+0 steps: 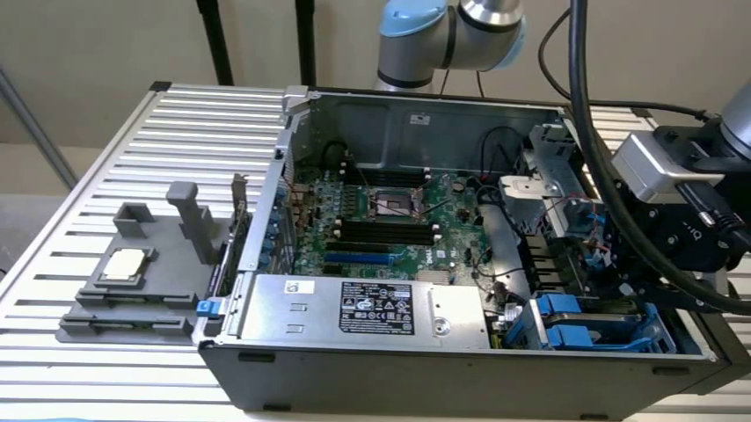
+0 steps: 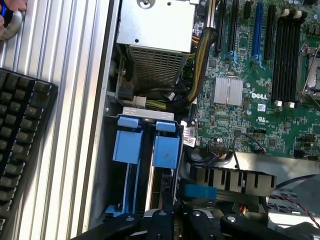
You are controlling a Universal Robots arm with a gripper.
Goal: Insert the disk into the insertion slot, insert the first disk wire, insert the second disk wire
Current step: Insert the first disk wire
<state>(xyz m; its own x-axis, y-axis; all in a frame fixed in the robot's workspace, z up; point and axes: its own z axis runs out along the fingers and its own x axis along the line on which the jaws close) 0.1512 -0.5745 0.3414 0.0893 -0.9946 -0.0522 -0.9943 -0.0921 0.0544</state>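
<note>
Gripper [image 2: 175, 220] hangs close above the blue-railed insertion slot [image 2: 145, 150], presumably lined up for loading; its jaws are shut.

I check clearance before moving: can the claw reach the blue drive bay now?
Probably yes. The case is open, the claw hangs close to the drive bay, and I see nothing between them.

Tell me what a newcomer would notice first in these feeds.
The open computer case sits in the middle of the exterior view, its green motherboard exposed. Bright blue plastic marks the drive cage at the case's near corner on the exterior view's right, with the robot arm close above it.
</note>
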